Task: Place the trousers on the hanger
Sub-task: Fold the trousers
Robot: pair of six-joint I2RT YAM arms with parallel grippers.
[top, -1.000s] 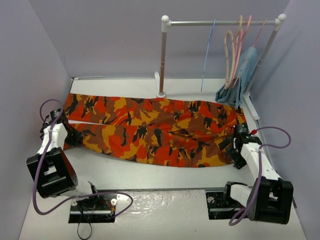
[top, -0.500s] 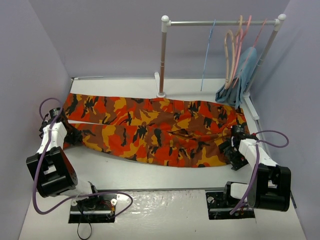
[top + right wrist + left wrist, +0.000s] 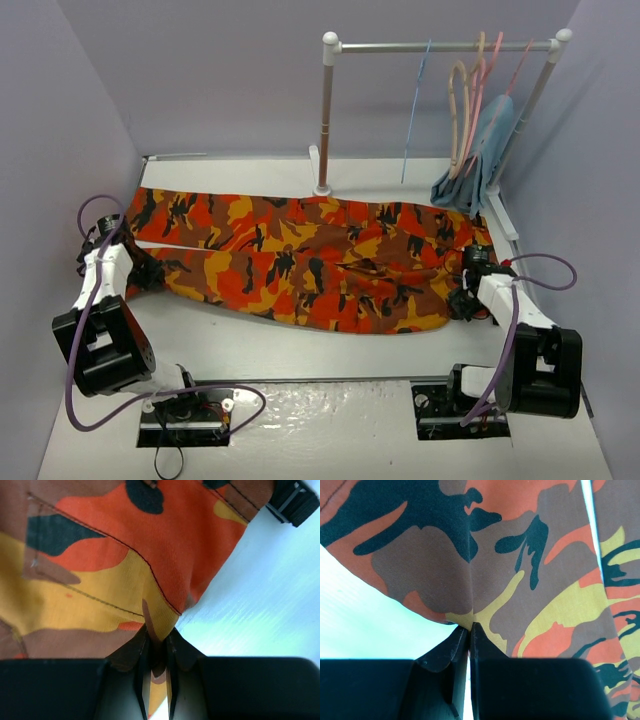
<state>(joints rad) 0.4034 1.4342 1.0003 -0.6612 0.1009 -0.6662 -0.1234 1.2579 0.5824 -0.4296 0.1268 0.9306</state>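
Note:
The camouflage trousers (image 3: 300, 255) lie flat across the table, legs to the left and waist to the right. My left gripper (image 3: 150, 275) is shut on the near leg's hem, and the left wrist view shows the fabric (image 3: 520, 570) pinched at the fingertips of this gripper (image 3: 469, 628). My right gripper (image 3: 462, 300) is shut on the near waist corner, with a fold of the cloth (image 3: 125, 580) caught between the fingers of that gripper (image 3: 157, 641). The light-blue wire hanger (image 3: 414, 100) hangs from the rail at the back.
A rail (image 3: 440, 45) on brownish posts stands at the back right. It also carries a tan hanger (image 3: 459, 100), a pink hanger (image 3: 490, 65) and a teal-blue cloth (image 3: 478, 160). Purple walls close in the left, right and back.
My right gripper moved in a little towards the waist corner and shut on the fabric. The left gripper and the trousers have stayed where they were.

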